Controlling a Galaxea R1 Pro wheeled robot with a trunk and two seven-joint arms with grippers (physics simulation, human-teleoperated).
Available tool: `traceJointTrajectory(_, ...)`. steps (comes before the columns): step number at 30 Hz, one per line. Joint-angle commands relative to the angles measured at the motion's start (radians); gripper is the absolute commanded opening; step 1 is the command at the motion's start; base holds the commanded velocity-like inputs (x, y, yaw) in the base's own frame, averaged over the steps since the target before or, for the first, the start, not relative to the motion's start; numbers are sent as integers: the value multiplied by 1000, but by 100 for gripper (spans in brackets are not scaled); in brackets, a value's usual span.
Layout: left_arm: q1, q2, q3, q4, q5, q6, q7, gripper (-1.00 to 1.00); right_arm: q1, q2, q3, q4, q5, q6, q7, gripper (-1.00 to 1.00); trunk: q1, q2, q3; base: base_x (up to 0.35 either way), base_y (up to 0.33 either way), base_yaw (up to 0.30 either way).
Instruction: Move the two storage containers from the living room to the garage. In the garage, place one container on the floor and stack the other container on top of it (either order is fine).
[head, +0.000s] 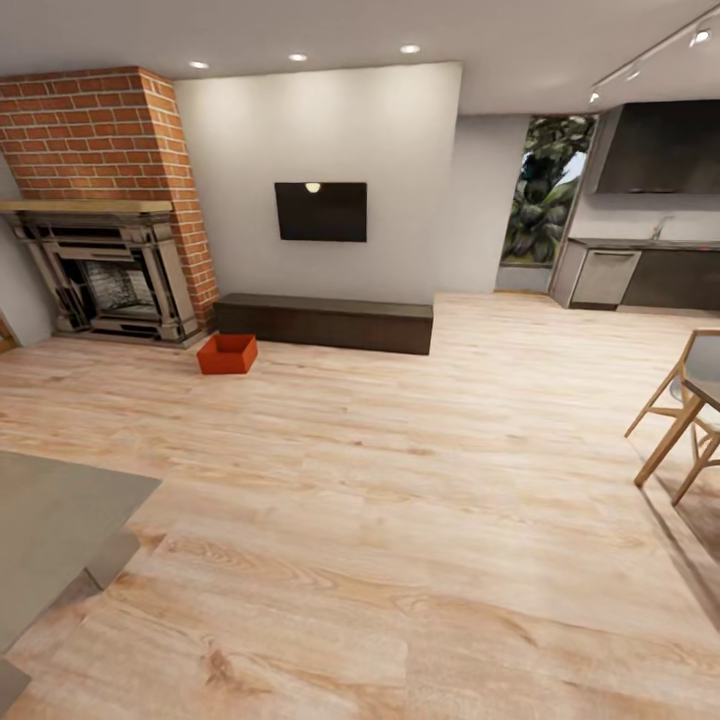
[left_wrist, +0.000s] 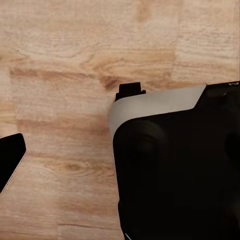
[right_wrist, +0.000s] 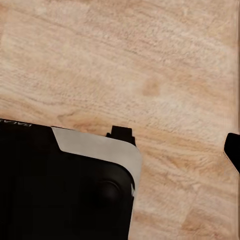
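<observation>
One storage container (head: 227, 353) is seen at ten o'clock beside the dark cabinet (head: 325, 322); the claws are open and empty, but a misjudged approach could knock it.

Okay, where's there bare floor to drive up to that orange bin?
Bare wood planks run from the near foreground to the storage container. It gets tight behind it, at the low cabinet and fireplace. A grey furniture edge borders the left, chair legs the right.
</observation>
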Motion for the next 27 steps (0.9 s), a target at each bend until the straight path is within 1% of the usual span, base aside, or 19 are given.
traceJointTrajectory(1, -1, -1, -8, 2, 9, 1, 2, 100, -1, -1, -6, 4, 1, -5, 2, 100, 1, -1, -1, 341, 0, 0)
traceJointTrajectory(16, -1, -1, -7, 2, 9, 1, 3, 100, -1, 1, -6, 4, 2, -4, 3, 100, 1, -1, -1, 341, 0, 0)
traceJointTrajectory(19, -1, -1, -8, 2, 9, 1, 3, 100, -1, 2, -5, 4, 13, -2, 4, 100, 1, -1, -1, 341, 0, 0)
traceJointTrajectory(22, -1, -1, -8, 2, 9, 1, 3, 100, -1, 2, -6, 4, 15, -1, 6, 100, 1, -1, -1, 341, 0, 0)
traceJointTrajectory(27, -1, -1, -7, 1, 9, 1, 3, 100, -2, 2, -6, 2, 6, -5, 4, 100, 1, -1, -1, 341, 0, 0)
